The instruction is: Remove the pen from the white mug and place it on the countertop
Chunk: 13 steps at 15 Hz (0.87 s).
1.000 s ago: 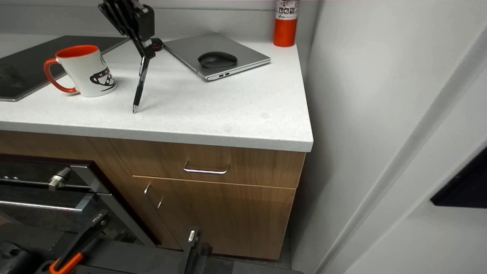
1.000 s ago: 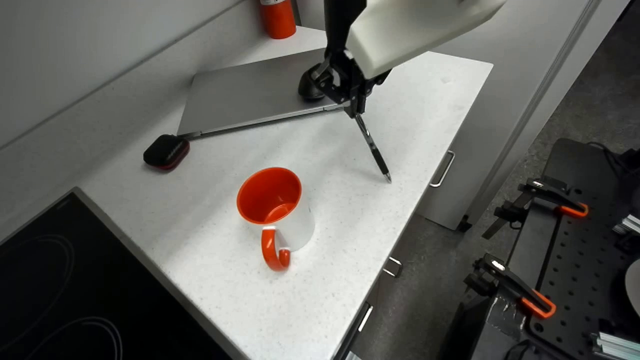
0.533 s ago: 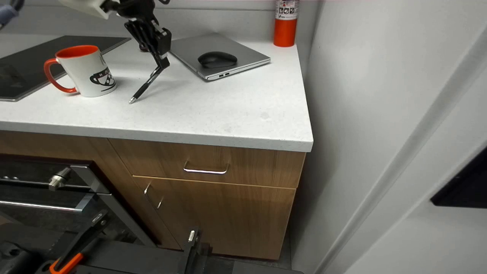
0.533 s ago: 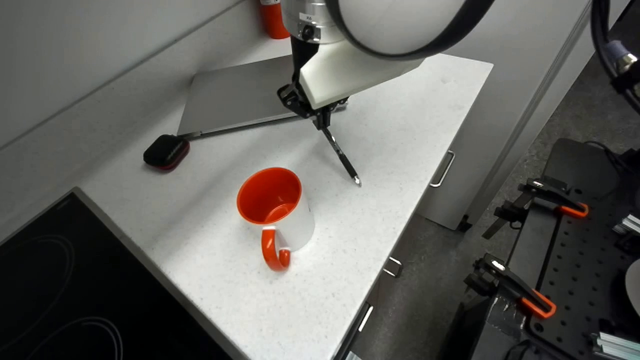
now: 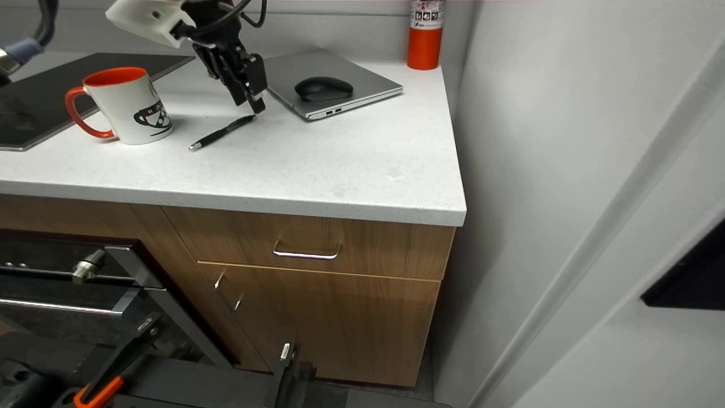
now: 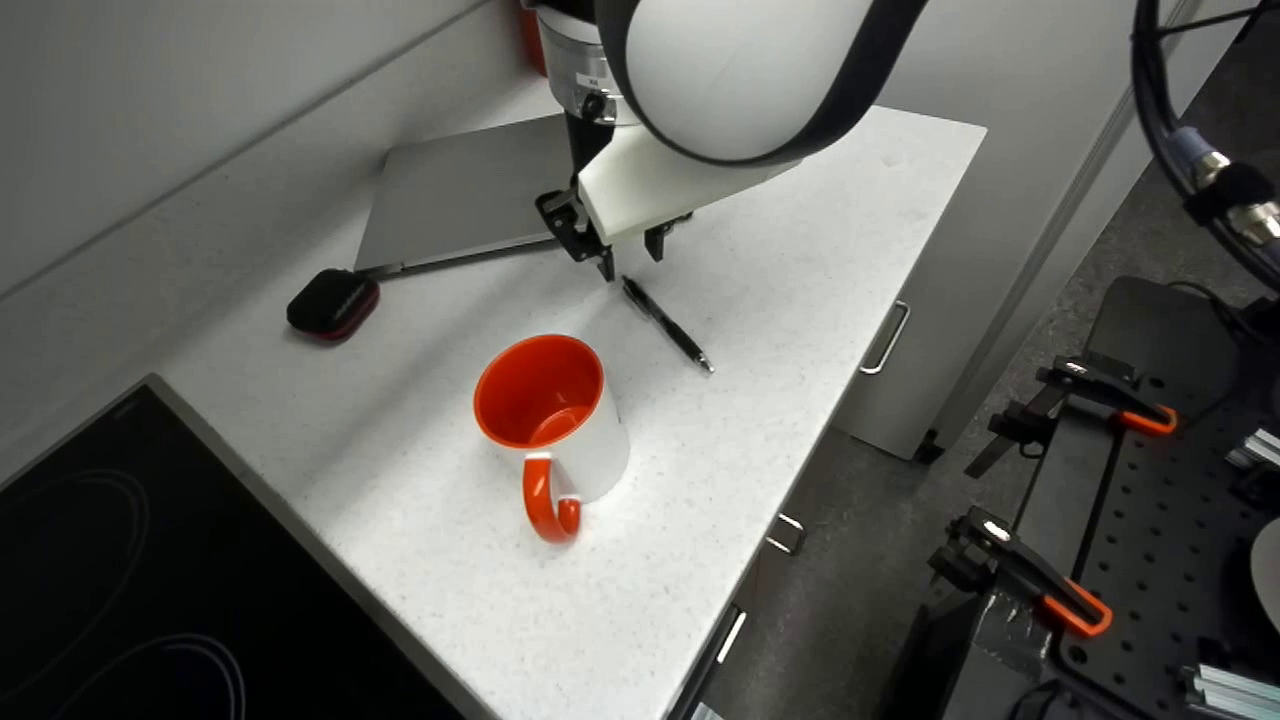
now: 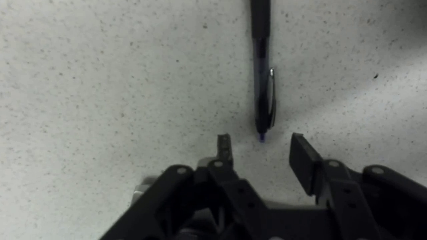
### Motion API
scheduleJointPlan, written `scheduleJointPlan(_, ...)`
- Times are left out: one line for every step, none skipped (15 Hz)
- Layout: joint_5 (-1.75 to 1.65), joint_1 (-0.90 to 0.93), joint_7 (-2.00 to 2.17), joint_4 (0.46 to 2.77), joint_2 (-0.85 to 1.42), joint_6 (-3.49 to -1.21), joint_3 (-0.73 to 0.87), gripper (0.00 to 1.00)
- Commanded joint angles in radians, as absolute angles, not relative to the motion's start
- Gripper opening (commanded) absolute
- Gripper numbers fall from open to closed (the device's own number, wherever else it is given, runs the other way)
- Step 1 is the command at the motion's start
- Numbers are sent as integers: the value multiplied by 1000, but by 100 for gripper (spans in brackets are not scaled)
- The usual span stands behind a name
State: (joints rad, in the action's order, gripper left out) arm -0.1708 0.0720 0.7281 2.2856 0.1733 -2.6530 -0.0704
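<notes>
One ballpoint pen (image 6: pixel 664 322) lay on countertop (image 6: pixel 800 250), centre in an exterior view; gripper (image 6: pixel 631 268) hung near its clip end, jaws apart, empty.

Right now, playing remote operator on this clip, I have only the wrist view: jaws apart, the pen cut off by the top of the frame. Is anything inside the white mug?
Observer: Looking down into the white mug in an exterior view, I see only its orange inside.
Operator: Where does the pen end, past my frame?
Observer: Its silver tip stops short of the front edge of the countertop, in both exterior views.
Operator: And how does the mug stand, seen from the pen?
Observer: Upright and apart from it, with the orange handle on the side away from the pen.
</notes>
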Motion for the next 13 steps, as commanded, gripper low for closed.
scheduleJointPlan(-164, 104, 747, 2293, 160, -2689, -33, 77)
scheduleJointPlan(-161, 104, 745, 2295, 156, -2688, -31, 87)
scheduleJointPlan(-156, 103, 744, 2297, 153, -2687, -30, 94)
scheduleJointPlan(-149, 102, 738, 2297, 152, -2686, -31, 100)
scheduleJointPlan(-140, 101, 732, 2297, 151, -2686, -33, 100)
scheduleJointPlan(-124, 98, 720, 2298, 150, -2690, -38, 100)
scheduleJointPlan(-95, 94, 696, 2300, 149, -2697, -47, 100)
scheduleJointPlan(-134, 101, 714, 2285, 165, -2658, -32, 100)
scheduleJointPlan(-121, 101, 708, 2285, 165, -2663, -33, 100)
scheduleJointPlan(-114, 102, 705, 2285, 165, -2666, -34, 100)
scheduleJointPlan(-113, 103, 705, 2285, 165, -2668, -34, 100)
scheduleJointPlan(-112, 103, 705, 2285, 165, -2668, -34, 100)
scheduleJointPlan(-112, 103, 705, 2285, 165, -2668, -34, 100)
